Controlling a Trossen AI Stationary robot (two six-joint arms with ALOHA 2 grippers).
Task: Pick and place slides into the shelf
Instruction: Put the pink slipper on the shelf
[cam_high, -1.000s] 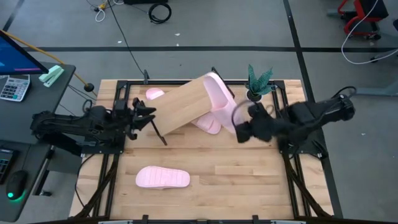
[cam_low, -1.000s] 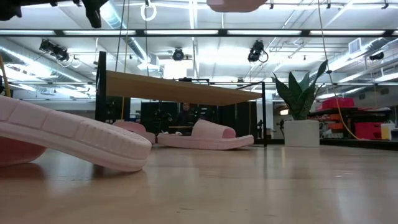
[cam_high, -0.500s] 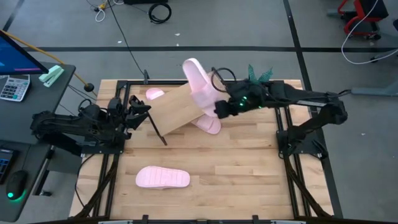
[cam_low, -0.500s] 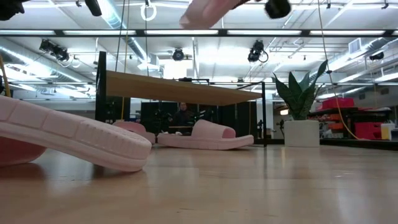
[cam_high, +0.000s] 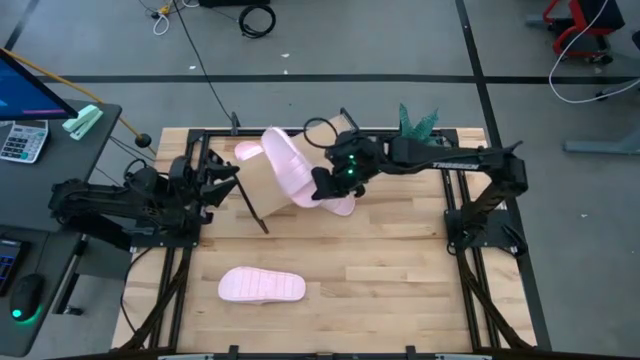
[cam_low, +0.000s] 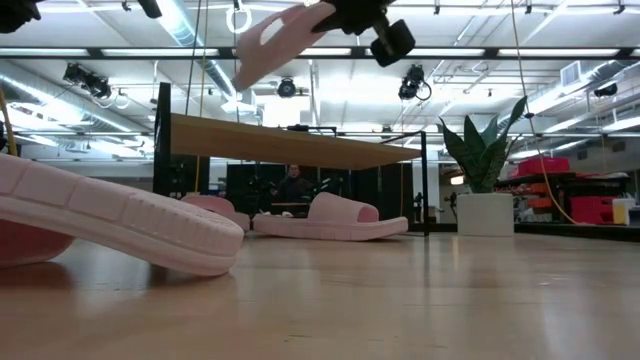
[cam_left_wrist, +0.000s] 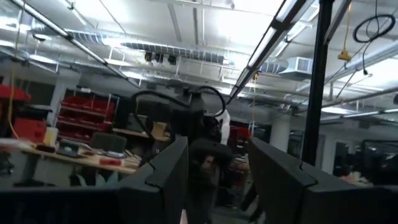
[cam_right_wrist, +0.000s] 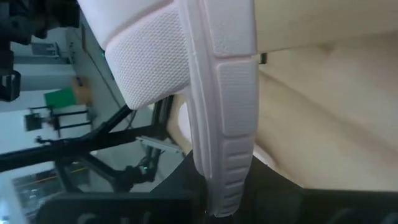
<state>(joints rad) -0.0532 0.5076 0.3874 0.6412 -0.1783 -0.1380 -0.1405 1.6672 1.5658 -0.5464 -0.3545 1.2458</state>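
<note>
A pale pink slide (cam_high: 285, 165) hangs in the air over the shelf (cam_high: 258, 185), a slanted light-wood board on a thin black frame; my right gripper (cam_high: 322, 185) is shut on it. The low view shows this slide (cam_low: 280, 35) high above the board (cam_low: 280, 142). A second slide (cam_high: 342, 205) lies on the table partly under the board's right end. A third (cam_high: 248, 150) lies beyond its left end. The fourth slide (cam_high: 262, 287) rests sole-up near the table's near edge. My left gripper (cam_high: 225, 180) waits open at the shelf's left side. My right gripper holds the raised slide by one end of its sole (cam_right_wrist: 217, 186), pinched between the two fingers, reaching in level from the table's right. The slide is lifted clear above the shelf board, turned on its edge, its free end (cam_low: 250, 60) tipped downward.
A potted plant (cam_high: 415, 130) stands at the table's far right corner. Black frame rails run along the table's left and right sides. Bare tabletop lies right of the near slide. A desk with a keyboard and calculator stands off the table's left.
My right gripper has swung with the slide from beside the plant toward the table's left, out over the shelf board. The slide has come lower and tipped, its free end now pointing down and left.
</note>
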